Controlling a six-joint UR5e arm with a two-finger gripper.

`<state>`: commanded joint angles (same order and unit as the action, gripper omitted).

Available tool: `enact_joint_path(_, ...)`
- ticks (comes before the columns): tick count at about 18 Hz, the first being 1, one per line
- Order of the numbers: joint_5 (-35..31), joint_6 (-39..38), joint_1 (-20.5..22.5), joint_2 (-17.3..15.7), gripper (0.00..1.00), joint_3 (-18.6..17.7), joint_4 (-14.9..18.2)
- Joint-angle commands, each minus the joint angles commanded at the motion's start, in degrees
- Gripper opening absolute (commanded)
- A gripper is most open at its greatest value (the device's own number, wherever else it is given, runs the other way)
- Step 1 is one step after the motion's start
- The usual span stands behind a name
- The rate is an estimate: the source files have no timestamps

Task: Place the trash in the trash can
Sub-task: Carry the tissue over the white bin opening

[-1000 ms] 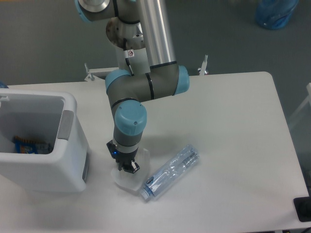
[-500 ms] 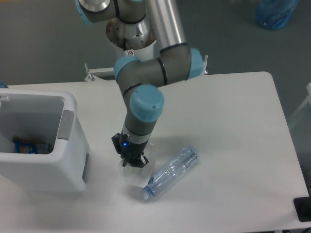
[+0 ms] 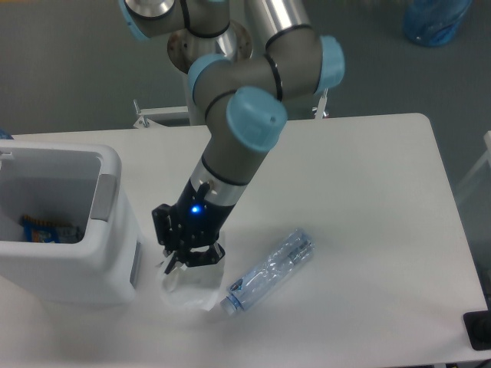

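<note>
I have one fixed view, set high and looking steeply down across the counter from its front edge. It sits close enough that the arm's upper links run off the top, and the white bin is cut by the left border.

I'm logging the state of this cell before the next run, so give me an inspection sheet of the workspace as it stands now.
Surface: white table, bare on its right half.
Job's things: crumpled napkin in the gripper, beside the bin; crushed plastic bottle lying on its side to the right of it; white trash can at the left, upright.
Clutter: a blue and orange item inside the can; dark object at the table's lower right edge.
Grippers: gripper closed on the napkin, holding it well above the table.
Cables: nothing seen.
Surroundings: grey floor; blue bag at top right.
</note>
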<state>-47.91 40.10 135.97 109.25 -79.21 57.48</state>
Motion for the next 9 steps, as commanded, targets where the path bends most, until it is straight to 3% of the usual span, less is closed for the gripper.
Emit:
enact_joint_path(4, 4.0, -7.4, 0.4, -0.1, 0.00, 3.3, -0.1)
enact_joint_path(7, 6.1, -9.1, -0.3, -0.4, 0.00, 2.2, 0.0)
enact_joint_path(9, 7.3, -9.7, -1.1, -3.0, 0.00, 0.6, 0.1)
